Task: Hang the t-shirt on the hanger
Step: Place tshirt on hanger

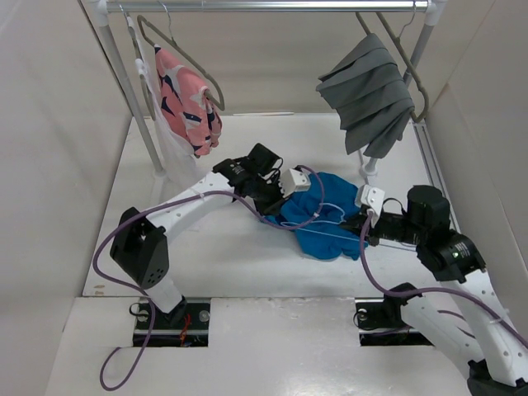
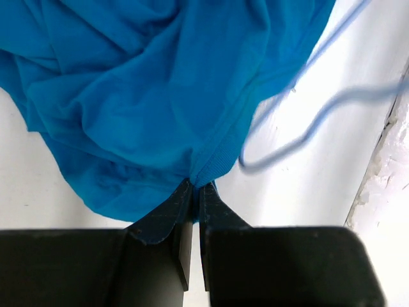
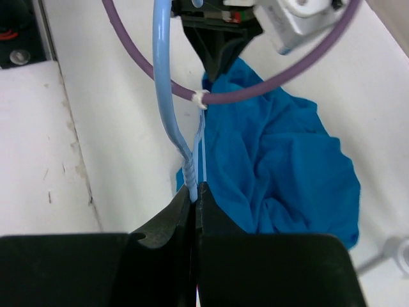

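The bright blue t-shirt (image 1: 326, 219) lies crumpled on the white table between my two arms. My left gripper (image 1: 276, 206) is shut on a ribbed edge of the t-shirt (image 2: 160, 96), pinched at the fingertips (image 2: 197, 187). The thin light-blue wire hanger (image 1: 330, 224) is held in the air above the shirt. My right gripper (image 1: 363, 224) is shut on the hanger's twisted neck (image 3: 192, 174), just below its hook (image 3: 161, 77). The hanger's wire also shows blurred in the left wrist view (image 2: 307, 131). The t-shirt fills the right of the right wrist view (image 3: 281, 166).
A rail (image 1: 264, 7) spans the back. A pink garment with navy marks (image 1: 188, 103) hangs on a grey-brown hanger at left, a pleated grey garment (image 1: 367, 92) at right. White walls enclose the table. The left arm's purple cable (image 3: 255, 89) loops over the shirt.
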### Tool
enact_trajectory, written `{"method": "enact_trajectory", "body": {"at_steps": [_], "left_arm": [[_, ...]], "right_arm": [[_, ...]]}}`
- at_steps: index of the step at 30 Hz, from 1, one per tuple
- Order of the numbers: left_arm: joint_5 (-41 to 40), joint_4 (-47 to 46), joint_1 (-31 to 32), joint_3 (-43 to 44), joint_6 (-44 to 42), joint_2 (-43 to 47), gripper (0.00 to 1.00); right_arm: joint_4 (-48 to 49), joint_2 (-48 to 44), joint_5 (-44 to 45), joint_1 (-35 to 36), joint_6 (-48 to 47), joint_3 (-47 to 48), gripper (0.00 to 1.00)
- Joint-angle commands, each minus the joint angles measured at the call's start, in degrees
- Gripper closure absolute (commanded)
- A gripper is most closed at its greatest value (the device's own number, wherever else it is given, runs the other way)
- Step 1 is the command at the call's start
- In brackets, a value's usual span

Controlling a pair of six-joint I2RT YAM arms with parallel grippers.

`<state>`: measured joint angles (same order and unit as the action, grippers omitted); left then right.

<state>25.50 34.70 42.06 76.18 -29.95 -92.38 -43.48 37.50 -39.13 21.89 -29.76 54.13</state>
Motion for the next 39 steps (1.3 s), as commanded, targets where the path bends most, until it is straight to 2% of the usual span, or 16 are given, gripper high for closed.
{"method": "enact_trajectory", "body": {"at_steps": [1,11,14,19,31,35,39], "left_arm": [[1.5,3.1,0.1,5.5,0.7,-0.8,1.0],[4.9,4.5,0.1,7.7,0.4,-0.8,1.0],[1.2,5.0,0.6,6.4,-1.7,-0.2,1.0],[-1.6,5.0,0.7,6.5,-3.0,-0.2,1.0],[-7.5,3.3,1.7,7.1,-4.2,-2.0,1.0],[-1.4,3.8,1.7,9.3,-4.8,-2.0,1.0],[4.2,6.1,1.7,13.3,-3.7,-1.5,1.0]], "right_arm": [[15.5,-0.1,-2.1,2.8,7.5,-3.4,1.0],[21.2,-0.1,19.1,11.8,12.2,-8.4,1.0],[21.8,0.4,21.4,13.9,12.7,-7.5,1.0],[15.7,1.7,27.5,17.1,10.4,-2.9,1.0],[11.3,-0.1,28.1,18.5,9.2,0.2,1.0],[15.2,-1.6,29.5,19.1,9.7,-3.5,1.0],[25.4,-1.6,21.3,19.1,9.7,-10.9,1.0]]}}
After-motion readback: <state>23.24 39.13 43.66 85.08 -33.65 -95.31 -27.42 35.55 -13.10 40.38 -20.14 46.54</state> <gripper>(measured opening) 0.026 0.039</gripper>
